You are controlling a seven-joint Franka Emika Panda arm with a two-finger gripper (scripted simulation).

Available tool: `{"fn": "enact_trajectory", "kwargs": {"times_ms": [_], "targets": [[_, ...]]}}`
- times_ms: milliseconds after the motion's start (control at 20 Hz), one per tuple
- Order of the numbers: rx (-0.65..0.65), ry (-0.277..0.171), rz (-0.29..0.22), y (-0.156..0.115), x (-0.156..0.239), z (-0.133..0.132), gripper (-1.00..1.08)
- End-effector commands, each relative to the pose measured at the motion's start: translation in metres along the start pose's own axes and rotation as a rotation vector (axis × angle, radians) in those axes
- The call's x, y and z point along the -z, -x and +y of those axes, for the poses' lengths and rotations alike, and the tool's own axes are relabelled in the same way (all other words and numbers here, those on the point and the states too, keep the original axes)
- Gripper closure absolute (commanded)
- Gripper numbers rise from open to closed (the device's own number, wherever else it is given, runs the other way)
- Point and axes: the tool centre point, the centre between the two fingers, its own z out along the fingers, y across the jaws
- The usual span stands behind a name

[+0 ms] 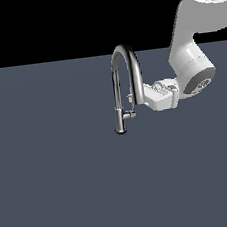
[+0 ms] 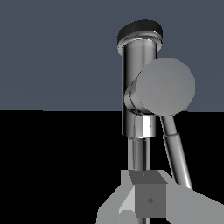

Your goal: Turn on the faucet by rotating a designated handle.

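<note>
The chrome gooseneck faucet (image 1: 116, 85) stands on the dark grey floor, its arch rising from a short base. The handle (image 1: 130, 114) is a short stub jutting from the lower stem toward the exterior view's right, with a thin lever rising from it. My gripper (image 1: 148, 95) is level with the lever, just to the exterior view's right of the spout's free end. In the wrist view the faucet stem (image 2: 138, 65) and the handle's round end face (image 2: 166, 86) fill the middle, with the lever (image 2: 174, 144) running toward my gripper (image 2: 148, 192). The fingers (image 2: 148, 199) look closed together, holding nothing.
A flat dark grey floor (image 1: 60, 192) spreads all around the faucet. My white arm (image 1: 192, 60) comes down from the upper part of the exterior view's right.
</note>
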Motion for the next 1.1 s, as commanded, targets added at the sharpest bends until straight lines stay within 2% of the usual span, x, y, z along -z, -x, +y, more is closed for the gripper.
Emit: {"fn": "enact_trajectory", "kwargs": {"times_ms": [0,150,200,950,1000,1050], "targets": [[-0.001,0.001,-0.001,0.004,0.003,0.009,1.08],[-0.001,0.001,-0.001,0.005,0.003,0.013,1.08],[0.002,0.007,-0.004,0.003,-0.004,0.007,1.08],[-0.001,0.002,-0.002,-0.019,0.002,0.058,1.08],[-0.001,0.002,-0.002,-0.019,0.002,0.058,1.08],[0.022,0.014,-0.002,-0.008,-0.006,0.045,1.08]]}}
